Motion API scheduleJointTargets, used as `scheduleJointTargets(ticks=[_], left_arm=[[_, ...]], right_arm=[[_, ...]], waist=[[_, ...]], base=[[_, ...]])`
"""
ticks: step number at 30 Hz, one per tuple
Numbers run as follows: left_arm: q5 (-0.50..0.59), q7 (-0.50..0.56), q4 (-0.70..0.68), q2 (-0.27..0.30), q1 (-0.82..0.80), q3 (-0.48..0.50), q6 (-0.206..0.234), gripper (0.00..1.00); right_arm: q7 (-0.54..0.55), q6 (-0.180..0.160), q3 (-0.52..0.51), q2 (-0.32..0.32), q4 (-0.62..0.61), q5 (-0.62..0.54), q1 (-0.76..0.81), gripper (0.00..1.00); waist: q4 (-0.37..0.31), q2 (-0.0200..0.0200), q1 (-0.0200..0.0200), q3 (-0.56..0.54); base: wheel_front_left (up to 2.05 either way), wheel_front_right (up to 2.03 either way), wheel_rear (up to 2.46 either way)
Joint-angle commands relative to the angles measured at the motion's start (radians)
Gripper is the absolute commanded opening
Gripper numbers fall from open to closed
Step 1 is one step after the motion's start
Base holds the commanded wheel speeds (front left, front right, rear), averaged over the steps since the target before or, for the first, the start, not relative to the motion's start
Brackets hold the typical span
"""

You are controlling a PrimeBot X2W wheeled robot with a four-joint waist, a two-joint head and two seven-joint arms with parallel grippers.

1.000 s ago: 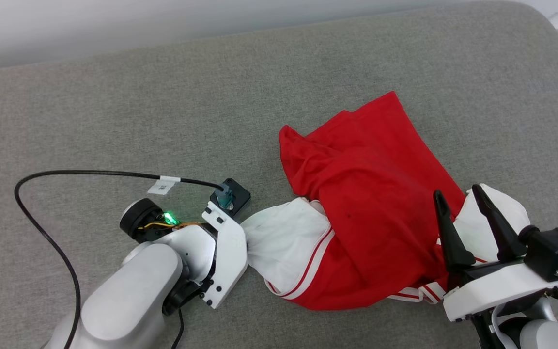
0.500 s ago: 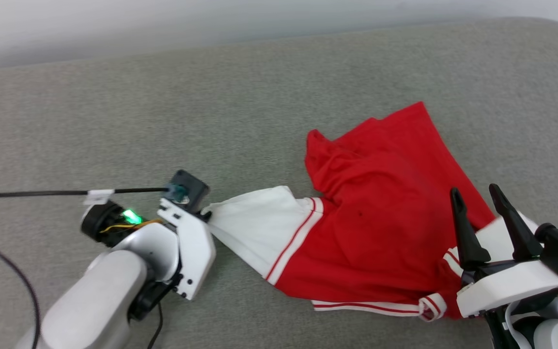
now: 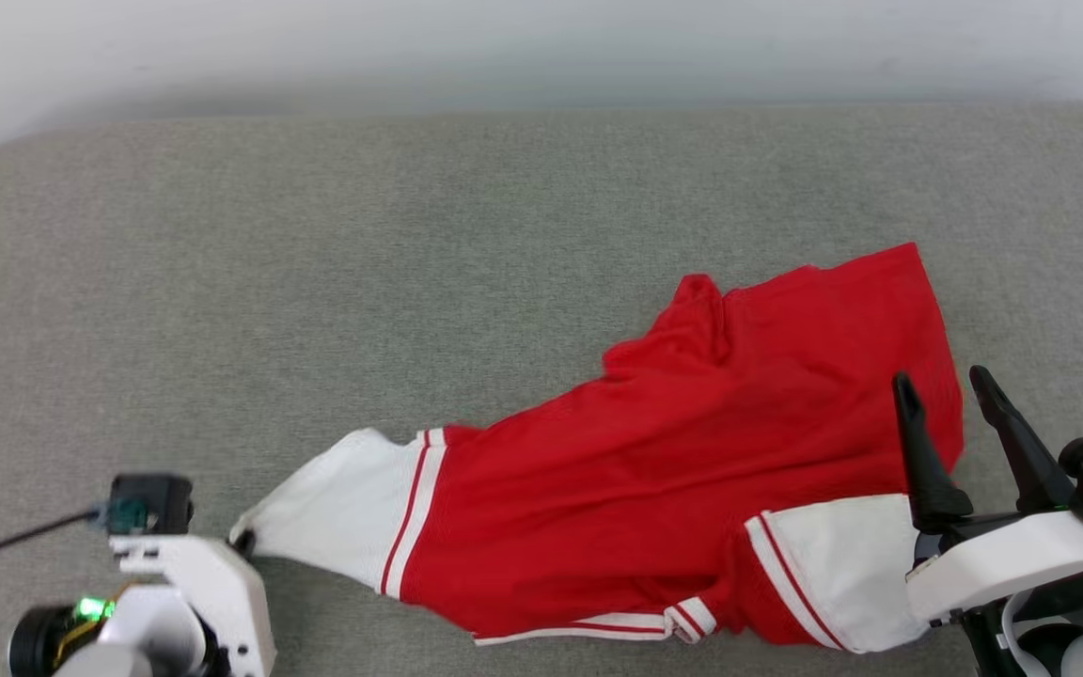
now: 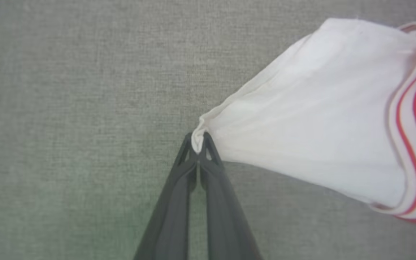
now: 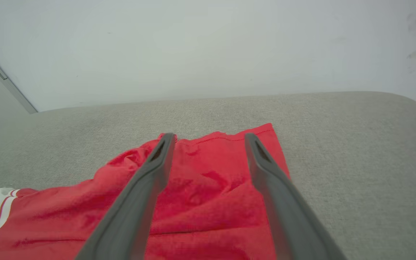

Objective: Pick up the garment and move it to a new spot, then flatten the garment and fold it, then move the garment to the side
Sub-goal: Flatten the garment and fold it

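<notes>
left gripper is pinching the white sleeve tip | garment is lying rumpled on the grey cushion | right gripper is waiting wide open over it | tip: be pulling slow and low, so nothing is slipping

grey fabric surface with rounded corners; pale plain wall behind

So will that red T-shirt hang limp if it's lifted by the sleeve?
Probably limp: the T-shirt lies creased and bunched on the grey cushion. It would likely trail behind, since its white sleeve pulls to a point where the left gripper pinches it. Seemingly light: that small pinch holds it.
</notes>
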Motion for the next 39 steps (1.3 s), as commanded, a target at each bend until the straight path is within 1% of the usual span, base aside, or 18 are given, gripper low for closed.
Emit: scheduleJointTargets(ticks=[1, 4, 5, 6, 7, 10, 16, 18, 19, 21, 24, 26, 29, 30, 32, 34, 37, 39], left_arm=[[-0.02, -0.02, 0.006, -0.012, 0.036, 0.016, 0.012, 0.0], [-0.044, -0.048, 0.01, -0.044, 0.081, 0.018, 0.014, 0.0], [-0.048, -0.06, 0.008, -0.055, 0.084, 0.016, 0.01, 0.04], [-0.045, -0.074, 0.006, -0.063, 0.08, 0.014, 0.007, 0.73], [-0.041, -0.093, 0.004, -0.073, 0.073, 0.016, 0.006, 1.0], [-0.019, -0.16, -0.003, -0.092, 0.052, 0.024, 0.011, 1.0], [0.054, -0.366, -0.031, -0.125, 0.024, 0.045, 0.017, 1.0], [0.076, -0.434, -0.05, -0.139, 0.019, 0.053, 0.027, 1.0], [0.087, -0.468, -0.062, -0.147, 0.019, 0.056, 0.032, 1.0], [0.108, -0.525, -0.082, -0.155, 0.018, 0.063, 0.041, 1.0], [0.135, -0.569, -0.112, -0.168, 0.025, 0.068, 0.054, 1.0], [0.148, -0.581, -0.132, -0.172, 0.038, 0.068, 0.063, 1.0], [0.163, -0.59, -0.165, -0.178, 0.045, 0.062, 0.069, 1.0], [0.163, -0.59, -0.165, -0.178, 0.045, 0.062, 0.069, 1.0], [0.17, -0.59, -0.181, -0.18, 0.042, 0.052, 0.065, 1.0], [0.178, -0.592, -0.196, -0.184, 0.032, 0.044, 0.063, 1.0], [0.187, -0.593, -0.209, -0.189, 0.017, 0.032, 0.057, 1.0], [0.193, -0.596, -0.214, -0.193, 0.005, 0.025, 0.053, 1.0]], right_arm=[[0.003, 0.0, -0.005, 0.0, -0.007, 0.003, 0.008, 1.0], [0.009, 0.0, -0.016, 0.0, -0.012, 0.008, 0.017, 1.0], [0.011, 0.0, -0.019, 0.0, -0.012, 0.009, 0.019, 1.0], [0.011, 0.0, -0.021, 0.0, -0.011, 0.01, 0.021, 1.0], [0.015, 0.0, -0.023, 0.0, -0.009, 0.013, 0.024, 1.0], [0.02, 0.0, -0.023, 0.0, 0.0, 0.019, 0.031, 1.0], [0.037, 0.0, -0.031, 0.0, 0.018, 0.044, 0.052, 1.0], [0.047, 0.0, -0.041, 0.0, 0.028, 0.052, 0.06, 1.0], [0.052, 0.0, -0.049, 0.0, 0.037, 0.076, 0.063, 1.0], [0.06, 0.0, -0.062, 0.0, 0.05, 0.072, 0.066, 1.0], [0.073, 0.0, -0.093, 0.0, 0.077, 0.078, 0.072, 1.0], [0.094, 0.0, -0.122, -0.001, 0.101, 0.084, 0.075, 1.0], [0.158, 0.0, -0.191, -0.004, 0.139, 0.093, 0.061, 1.0], [0.158, 0.0, -0.191, -0.004, 0.139, 0.093, 0.061, 1.0], [0.232, 0.0, -0.231, -0.02, 0.172, 0.106, 0.038, 1.0], [0.309, 0.0, -0.252, -0.053, 0.202, 0.119, -0.001, 1.0], [0.446, 0.0, -0.248, -0.089, 0.248, 0.131, -0.059, 1.0], [0.539, 0.0, -0.243, -0.126, 0.279, 0.14, -0.119, 1.0]], waist=[[0.009, 0.0, -0.0001, -0.005], [0.021, 0.0, -0.0001, -0.015], [0.024, 0.0, -0.0001, -0.019], [0.026, 0.0, -0.0001, -0.024], [0.026, 0.0, -0.0001, -0.031], [0.024, 0.0, -0.0001, -0.055], [0.009, 0.0, -0.0001, -0.099], [0.006, 0.0, -0.0001, -0.107], [0.005, 0.0, -0.0001, -0.11], [0.004, 0.0, -0.0001, -0.113], [0.009, 0.0, -0.0001, -0.118], [0.014, 0.0, -0.0001, -0.122], [0.037, 0.0, -0.0001, -0.123], [0.037, 0.0, -0.0001, -0.123], [0.06, 0.0, -0.0001, -0.114], [0.081, 0.0, -0.0001, -0.101], [0.11, 0.0, -0.0001, -0.073], [0.128, 0.0, -0.0001, -0.052]], base=[[0.0, 0.0, 0.0], [0.0, 0.0, 0.0], [0.0, 0.0, 0.0], [0.0, 0.0, 0.0], [0.0, 0.0, 0.0], [0.0, 0.0, 0.0], [0.0, 0.0, 0.0], [0.0, 0.0, 0.0], [0.0, 0.0, 0.0], [0.0, 0.0, 0.0], [0.0, 0.0, 0.0], [0.0, 0.0, 0.0], [0.0, 0.0, 0.0], [0.0, 0.0, 0.0], [0.0, 0.0, 0.0], [0.0, 0.0, 0.0], [0.0, 0.0, 0.0], [0.0, 0.0, 0.0]])
